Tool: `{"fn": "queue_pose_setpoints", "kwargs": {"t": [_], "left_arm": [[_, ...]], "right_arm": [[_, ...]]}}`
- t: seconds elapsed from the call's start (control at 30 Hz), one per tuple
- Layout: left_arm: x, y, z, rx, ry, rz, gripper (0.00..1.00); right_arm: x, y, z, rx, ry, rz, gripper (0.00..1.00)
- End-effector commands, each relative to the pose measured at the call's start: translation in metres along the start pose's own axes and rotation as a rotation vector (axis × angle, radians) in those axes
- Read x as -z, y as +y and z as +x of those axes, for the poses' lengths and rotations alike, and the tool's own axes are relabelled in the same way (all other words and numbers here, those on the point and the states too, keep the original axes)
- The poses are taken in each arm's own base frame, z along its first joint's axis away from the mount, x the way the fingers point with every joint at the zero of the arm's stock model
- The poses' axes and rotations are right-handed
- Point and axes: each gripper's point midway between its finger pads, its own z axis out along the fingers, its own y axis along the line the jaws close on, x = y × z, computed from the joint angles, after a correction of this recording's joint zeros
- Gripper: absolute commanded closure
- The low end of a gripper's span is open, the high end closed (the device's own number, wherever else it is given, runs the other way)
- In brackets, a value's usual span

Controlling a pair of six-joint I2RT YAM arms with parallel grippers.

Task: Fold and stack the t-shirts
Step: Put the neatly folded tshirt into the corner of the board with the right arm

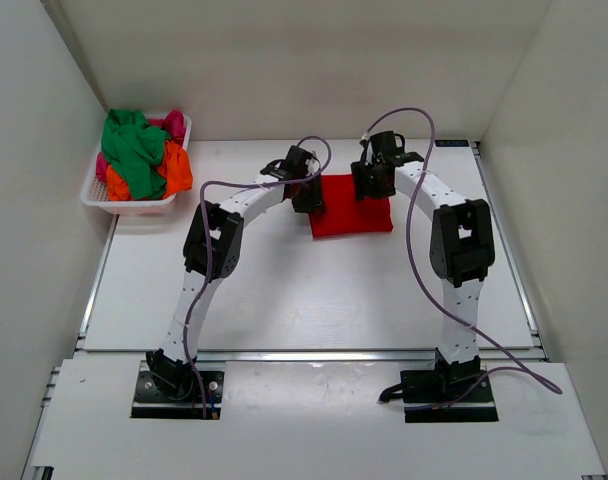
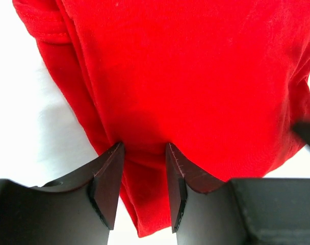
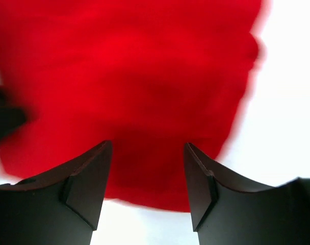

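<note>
Several bright t-shirts (image 1: 134, 160) fill white basket (image 1: 134, 208) left of red t-shirt (image 1: 354, 218)

Left arm (image 1: 210, 245) climbs from its base, elbow high, forearm bowed inward. Left pincer (image 1: 307, 193) points down; fingers (image 2: 106, 176) stand apart, tips angled toward each other. Right arm (image 1: 462, 240) mirrors it, elbow high, wrist turned inward. Right pincer (image 1: 372, 180) also points down, jaws spread (wrist view blurred).
</note>
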Motion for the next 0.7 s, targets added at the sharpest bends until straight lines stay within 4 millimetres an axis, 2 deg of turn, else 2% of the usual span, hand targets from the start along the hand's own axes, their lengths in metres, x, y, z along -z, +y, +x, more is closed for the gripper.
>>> {"fn": "queue_pose_setpoints", "kwargs": {"t": [0.0,0.07,0.1,0.13,0.2,0.3,0.37,0.4,0.53,0.57,0.6,0.63,0.67], "left_arm": [[-0.003,-0.014,0.012,-0.008,0.054,0.013,0.50],[-0.005,-0.017,0.014,-0.001,0.056,0.021,0.51],[-0.005,-0.016,0.017,0.006,0.066,0.022,0.51],[-0.004,-0.015,0.012,0.009,0.046,0.021,0.52],[0.000,-0.012,0.012,0.015,0.041,0.019,0.52],[0.007,-0.012,0.008,0.022,0.030,0.029,0.50],[0.012,-0.010,0.005,0.022,0.025,0.035,0.46],[0.016,-0.009,0.003,0.026,0.019,0.037,0.42],[0.043,-0.015,-0.004,0.052,0.004,0.102,0.44],[0.046,-0.008,-0.005,0.068,0.000,0.107,0.43],[0.060,-0.013,-0.016,0.067,-0.033,0.129,0.43],[0.071,-0.015,-0.014,0.069,-0.037,0.142,0.44],[0.079,-0.015,-0.021,0.079,-0.059,0.157,0.43]], "right_arm": [[0.026,0.042,-0.038,-0.018,-0.159,-0.162,0.44],[0.013,0.051,-0.026,-0.040,-0.123,-0.189,0.46],[0.002,0.055,-0.013,-0.047,-0.088,-0.214,0.45],[-0.004,0.057,-0.004,-0.052,-0.065,-0.219,0.46],[-0.029,0.050,0.023,-0.078,0.021,-0.188,0.45],[-0.052,0.022,0.049,-0.100,0.123,-0.084,0.44],[-0.056,0.000,0.055,-0.108,0.158,-0.006,0.44],[-0.057,-0.017,0.061,-0.105,0.183,0.042,0.44],[-0.046,-0.071,0.064,-0.096,0.207,0.168,0.43],[-0.043,-0.084,0.060,-0.092,0.194,0.189,0.43],[-0.040,-0.091,0.059,-0.088,0.194,0.202,0.42],[-0.040,-0.097,0.063,-0.115,0.202,0.170,0.40],[-0.040,-0.101,0.053,-0.137,0.168,0.149,0.40]]}}
